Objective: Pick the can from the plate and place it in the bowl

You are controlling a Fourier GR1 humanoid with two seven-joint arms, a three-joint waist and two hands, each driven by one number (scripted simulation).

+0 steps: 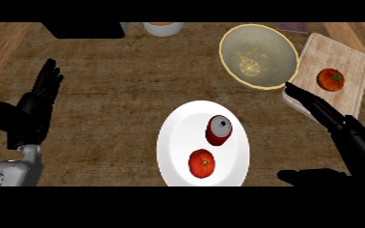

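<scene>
A red can with a silver top stands on the white plate at the lower middle, next to a red tomato. The yellow-rimmed bowl sits at the upper right and holds a yellow lemon slice. My right hand is open at the right, its fingers stretched toward the bowl's near rim, well to the right of the can. At the left edge my left hand rests open with its fingers up.
A wooden cutting board with another tomato lies right of the bowl. A dark box and a white cup stand along the far edge. Bare wooden counter spreads between the left hand and the plate.
</scene>
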